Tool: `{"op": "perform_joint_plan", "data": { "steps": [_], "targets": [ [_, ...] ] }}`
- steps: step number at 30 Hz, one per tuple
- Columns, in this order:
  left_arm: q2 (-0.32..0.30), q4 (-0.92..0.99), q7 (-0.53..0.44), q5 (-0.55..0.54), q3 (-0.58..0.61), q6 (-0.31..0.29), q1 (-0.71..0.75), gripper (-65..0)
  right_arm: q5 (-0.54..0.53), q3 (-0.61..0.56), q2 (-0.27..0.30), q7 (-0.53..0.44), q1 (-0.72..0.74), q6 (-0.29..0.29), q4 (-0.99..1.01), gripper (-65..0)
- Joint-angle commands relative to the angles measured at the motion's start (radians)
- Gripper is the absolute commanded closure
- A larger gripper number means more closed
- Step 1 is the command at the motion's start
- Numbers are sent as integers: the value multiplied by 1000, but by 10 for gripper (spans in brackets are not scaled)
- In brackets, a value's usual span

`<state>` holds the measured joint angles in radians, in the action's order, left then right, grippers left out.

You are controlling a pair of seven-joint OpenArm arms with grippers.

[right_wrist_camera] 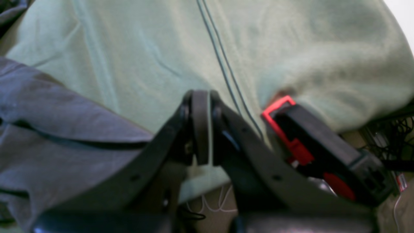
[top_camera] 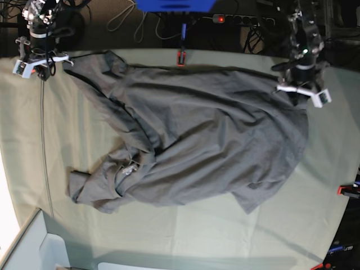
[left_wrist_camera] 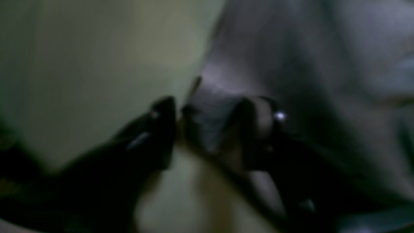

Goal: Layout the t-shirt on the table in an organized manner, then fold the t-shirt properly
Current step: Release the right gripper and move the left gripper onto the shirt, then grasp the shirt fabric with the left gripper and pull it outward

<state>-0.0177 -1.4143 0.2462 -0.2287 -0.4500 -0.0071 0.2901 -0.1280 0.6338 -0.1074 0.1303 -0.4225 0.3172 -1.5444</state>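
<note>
At far tabletop (top_camera: 34, 163) corners, left hand (left_wrist_camera: 178, 123) is closing on t-shirt (top_camera: 202, 146) hem w/ fold between fingers, right hand (right_wrist_camera: 200, 126) pressed together, empty beside shirt edge; thin bite could slip if pulled, leaving shirt bunched mid-tabletop.

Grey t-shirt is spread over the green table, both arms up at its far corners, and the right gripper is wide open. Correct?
Not quite: the right gripper is shut, its fingers pressed together, as the right wrist view shows. The t-shirt does lie on the green table, arms at its far corners.

Base looks straight down; both wrist views sit close — sharing the t-shirt (top_camera: 197, 146).
</note>
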Motion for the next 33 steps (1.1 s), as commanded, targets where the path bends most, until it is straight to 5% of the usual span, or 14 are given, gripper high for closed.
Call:
{"op": "perform_joint_plan", "data": {
  "steps": [1,3,4,16,20,26,33],
  "targets": [
    [-1,-41,-21,1,6,-4,5,-122,-8,-4,8,-27,-3,3,-15,0],
    [0,-72,-21,5,41,3,4,-7,-8,-6,8,-27,-8,3,-15,0],
    [0,-82,-21,7,61,3,4,0,-8,-7,8,-27,-9,3,-15,0],
    [17,-27,-11,12,130,5,-167,-1,-8,-19,8,-27,-8,3,-15,0],
    [9,-3,117,12,147,5,-208,-2,-8,-19,8,-27,-8,3,-15,0],
    [14,0,175,4,145,5,-219,-145,-8,-21,8,-27,-5,3,-15,0],
    [14,-98,172,1,148,-4,-182,-448,-8,-67,21,-27,-6,3,-15,0]
  ]
}}
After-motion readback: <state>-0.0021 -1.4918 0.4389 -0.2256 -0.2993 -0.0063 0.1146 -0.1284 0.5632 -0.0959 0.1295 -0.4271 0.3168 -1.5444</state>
